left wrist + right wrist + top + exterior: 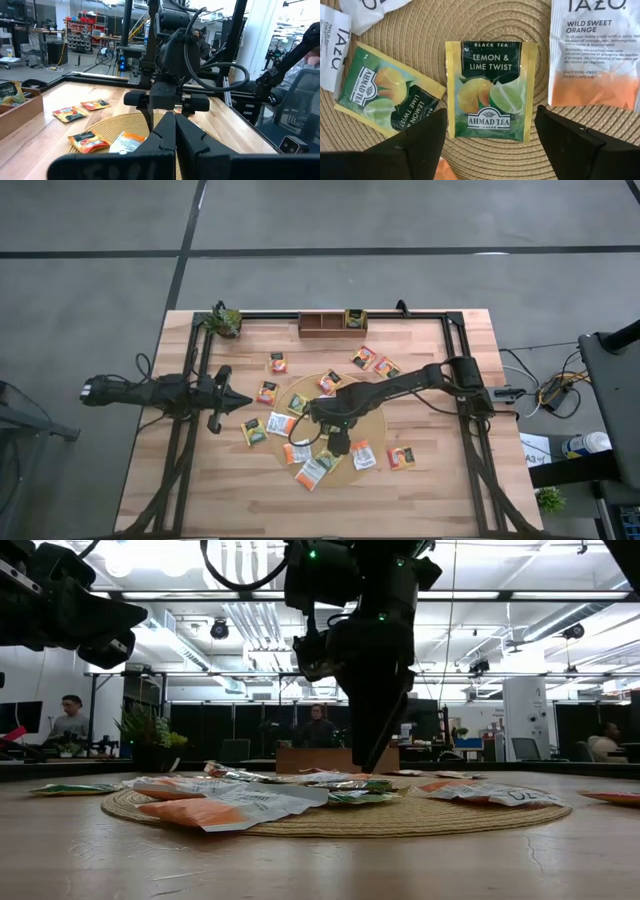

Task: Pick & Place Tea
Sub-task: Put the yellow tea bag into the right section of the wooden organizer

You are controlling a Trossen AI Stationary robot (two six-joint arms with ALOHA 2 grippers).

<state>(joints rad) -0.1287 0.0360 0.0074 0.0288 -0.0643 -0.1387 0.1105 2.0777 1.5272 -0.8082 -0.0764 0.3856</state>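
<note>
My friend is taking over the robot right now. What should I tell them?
Right gripper: open, hovering over a green lemon-lime sachet on the round mat, not gripping yet.
Left gripper: shut, empty, waiting at the table's left side.
Tea: most sachets lie scattered on and around the mat.
Done: one sachet already in the wooden tray at the table's far edge.
Left: pick up the lemon-lime sachet, then the rest.

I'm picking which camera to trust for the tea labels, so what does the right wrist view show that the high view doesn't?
Only the right wrist view shows print: a lemon and lime sachet between the open right gripper fingers, beside a wild sweet orange sachet.
Only the high view shows the whole table, the wooden tray and the shut left gripper.
Both show sachets on the round mat.
</note>
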